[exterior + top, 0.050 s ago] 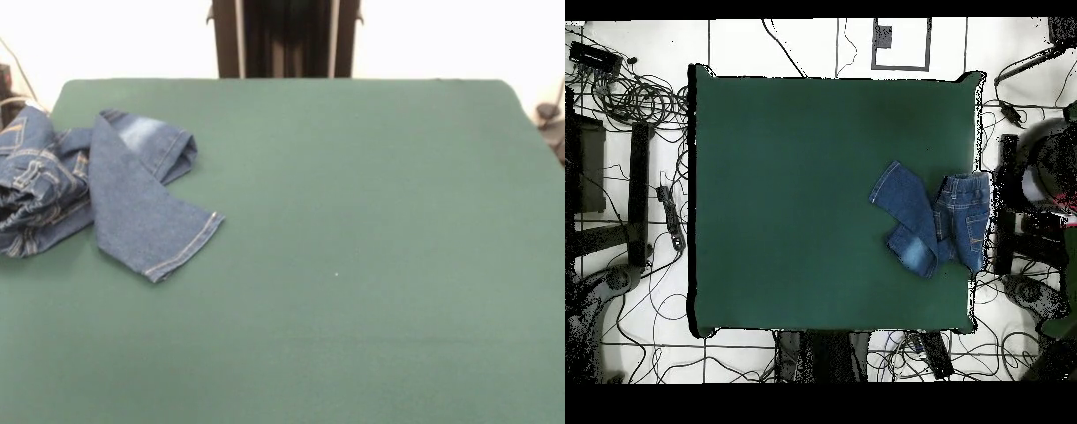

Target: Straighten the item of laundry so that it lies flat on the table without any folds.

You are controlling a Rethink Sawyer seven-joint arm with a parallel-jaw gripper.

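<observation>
**Jeans bunched at the desk's edge, claw not made out**

The claw can't be made out in either view, so whether it is released or clenched cannot be told, and places cannot be given against it; they are given by the desk instead.

The jeans [106, 190] lie crumpled at one side edge of the green desk [353, 265]. In the front view they sit at the left side, toward the far corner, with the waist part heaped in folds right at the desk's margin. One leg runs out from the heap across the cloth and ends in a hemmed cuff with pale stitching, pointing toward the desk's middle. A second leg is doubled over behind it, showing a faded pale patch near the fold.

In the overhead view the jeans [933, 220] lie against the right edge of the desk [785, 200], about halfway along it. A back pocket faces up near the edge, and the legs cross over each other toward the middle.

Cables [640, 100] and stands lie on the floor around the desk.
</observation>
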